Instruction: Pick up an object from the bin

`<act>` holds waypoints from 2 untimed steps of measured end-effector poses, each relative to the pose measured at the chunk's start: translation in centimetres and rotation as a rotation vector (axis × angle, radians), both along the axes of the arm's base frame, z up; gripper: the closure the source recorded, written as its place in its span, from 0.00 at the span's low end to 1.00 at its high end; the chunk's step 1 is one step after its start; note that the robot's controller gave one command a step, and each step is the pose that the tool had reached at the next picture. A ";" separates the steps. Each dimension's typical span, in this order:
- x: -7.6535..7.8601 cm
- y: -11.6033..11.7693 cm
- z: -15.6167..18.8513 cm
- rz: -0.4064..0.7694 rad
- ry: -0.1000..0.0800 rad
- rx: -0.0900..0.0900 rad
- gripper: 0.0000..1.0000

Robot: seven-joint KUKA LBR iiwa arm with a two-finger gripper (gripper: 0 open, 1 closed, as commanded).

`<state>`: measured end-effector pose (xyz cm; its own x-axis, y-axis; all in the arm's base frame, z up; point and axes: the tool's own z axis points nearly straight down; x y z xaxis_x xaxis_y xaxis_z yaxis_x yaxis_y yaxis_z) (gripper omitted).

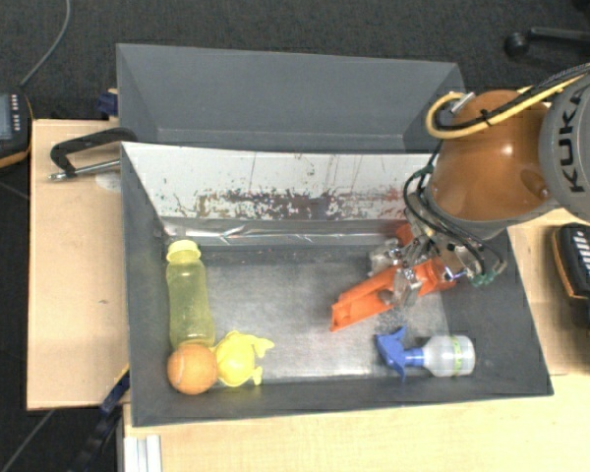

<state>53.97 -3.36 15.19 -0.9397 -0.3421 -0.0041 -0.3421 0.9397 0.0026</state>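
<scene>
Roughly mid-right on grey bin floor (275, 313), claw (405, 281) with orange fingers (359, 306).

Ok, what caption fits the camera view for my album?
Gripper with orange fingers over the bin floor, blue-capped spray bottle nearby.

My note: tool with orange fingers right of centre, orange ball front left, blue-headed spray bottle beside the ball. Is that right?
One slip: in the camera view the blue-headed spray bottle lies front right, apart from the orange ball; a yellow toy sits beside the ball. The tool with orange fingers stands as noted.
</scene>
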 end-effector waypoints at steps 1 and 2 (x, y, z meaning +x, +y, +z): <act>2.1 0.1 -1.2 0.000 -0.032 -0.003 1.00; 1.7 0.3 -3.3 0.000 -0.016 -0.001 1.00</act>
<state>55.64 -3.10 11.91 -0.9395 -0.3420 -0.0185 -0.3420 0.9397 -0.0035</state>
